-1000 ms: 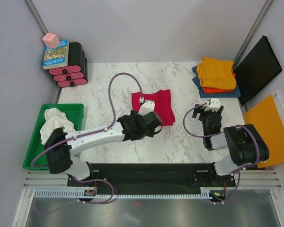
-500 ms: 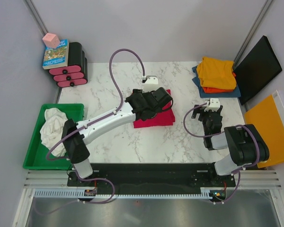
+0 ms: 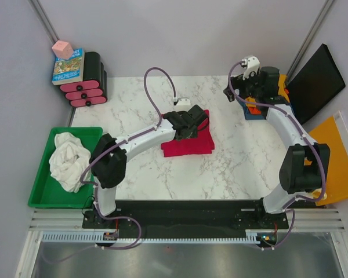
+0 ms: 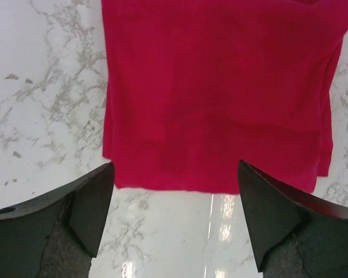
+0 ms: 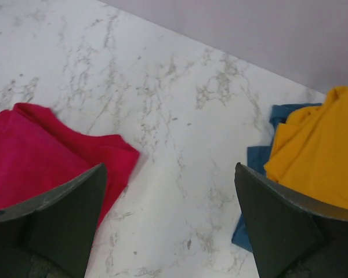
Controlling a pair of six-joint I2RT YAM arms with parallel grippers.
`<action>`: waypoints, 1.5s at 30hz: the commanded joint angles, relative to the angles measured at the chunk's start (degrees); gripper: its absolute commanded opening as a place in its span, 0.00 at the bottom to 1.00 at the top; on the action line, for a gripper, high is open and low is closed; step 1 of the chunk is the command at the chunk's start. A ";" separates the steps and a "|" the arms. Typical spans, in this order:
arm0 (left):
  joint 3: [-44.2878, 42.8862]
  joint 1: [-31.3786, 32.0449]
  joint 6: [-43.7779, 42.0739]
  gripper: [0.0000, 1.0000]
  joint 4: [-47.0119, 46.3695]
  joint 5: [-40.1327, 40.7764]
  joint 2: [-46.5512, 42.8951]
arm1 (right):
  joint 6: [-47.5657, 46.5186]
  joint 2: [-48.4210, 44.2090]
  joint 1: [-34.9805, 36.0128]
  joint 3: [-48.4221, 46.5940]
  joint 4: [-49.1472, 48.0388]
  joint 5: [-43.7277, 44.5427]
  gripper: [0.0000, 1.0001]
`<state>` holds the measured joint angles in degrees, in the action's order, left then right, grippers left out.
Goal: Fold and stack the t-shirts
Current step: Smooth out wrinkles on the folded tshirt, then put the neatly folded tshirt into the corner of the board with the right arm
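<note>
The fingers of the left gripper [image 4: 175, 174] stood wide apart and held nothing. They were over one edge of the folded crimson-red cloth t-shirt [image 4: 220, 87] (whether the tips touched the cloth, I could not tell). This shirt lay flat near the middle of the white marble table [image 3: 238, 162]. The fingers of the right gripper [image 5: 169, 174] were also spread and empty, above bare marble between the red shirt and the pile at the far right corner. In that pile a yellow-orange t-shirt [image 5: 319, 156] lay on a blue t-shirt [image 5: 252, 168], and the right arm hid most of it from above. A crumpled white t-shirt [image 3: 69, 159] sat in the green plastic tray [image 3: 40, 174] at the left side.
</note>
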<state>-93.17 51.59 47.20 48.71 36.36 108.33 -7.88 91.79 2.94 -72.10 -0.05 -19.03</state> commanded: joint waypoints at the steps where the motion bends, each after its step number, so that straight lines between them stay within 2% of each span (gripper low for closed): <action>1: -2.97 -4.82 -7.45 0.87 -13.01 -6.20 6.18 | -7.05 6.82 -1.01 -9.72 34.38 -14.02 0.98; 2: -4.12 -5.62 -8.52 0.85 -14.07 -8.39 7.49 | -9.24 6.91 -1.01 -9.99 35.72 -13.15 0.98; 6: -12.28 -8.87 -13.18 0.63 -16.28 -12.18 16.62 | -12.85 3.07 -1.01 -5.79 37.58 -9.98 0.98; 9: -18.18 -9.75 -16.26 0.57 -16.19 -12.19 20.15 | -14.09 -1.08 -0.92 -2.00 37.41 -9.80 0.98; 16: -27.14 -13.71 -17.49 0.56 -16.54 -17.10 26.92 | -12.34 -6.35 -1.01 2.75 37.06 -10.51 0.98; 20: -28.83 -15.03 -17.76 0.55 -15.58 -20.26 32.36 | -11.19 -7.41 -1.01 3.80 37.23 -9.10 0.98; 28: -29.88 -16.09 -20.39 0.56 -15.22 -19.76 35.10 | -8.91 -9.78 -0.92 4.50 35.57 -7.61 0.98; 33: -28.32 -15.91 -20.74 0.70 -18.36 -12.46 30.37 | -2.50 -11.72 -0.83 5.65 30.04 -0.08 0.98; 35: -25.15 -15.82 -20.74 0.75 -22.23 -11.05 23.97 | -0.92 -13.73 -0.92 6.87 27.32 2.14 0.98; 37: -20.49 -15.56 -20.31 0.77 -26.55 -11.13 17.83 | 3.81 -15.84 -1.53 11.24 19.60 4.44 0.98; 38: -19.69 -15.47 -19.96 0.78 -26.91 -11.13 16.31 | 5.66 -16.89 -4.32 12.84 16.96 1.22 0.98; 39: -18.56 -15.21 -19.17 0.78 -26.82 -10.87 15.08 | 7.77 -16.38 -5.22 13.99 13.88 -2.47 0.93; 40: -17.50 -15.03 -18.64 0.78 -26.65 -11.13 12.11 | 7.53 -12.38 -5.57 13.30 14.72 -9.03 0.93; 41: -16.27 -14.86 -18.20 0.78 -26.65 -11.13 10.68 | 5.44 -9.38 -5.66 11.64 17.43 -12.58 0.98; 42: -13.30 -14.33 -17.41 0.78 -26.65 -11.05 8.93 | 2.90 -6.30 -5.40 9.80 22.68 -15.83 0.98; 43: -11.36 -14.07 -16.88 0.79 -26.56 -10.70 7.52 | 2.78 -1.40 -5.23 7.95 23.95 -19.35 0.98; 45: -5.31 -13.19 -15.48 0.79 -26.56 -11.31 3.56 | 3.05 1.28 -5.05 8.02 22.74 -19.82 0.98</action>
<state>-106.10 36.49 28.86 25.45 23.22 121.14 -5.39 84.49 -2.85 -62.37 22.39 -28.53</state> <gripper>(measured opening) 0.785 0.979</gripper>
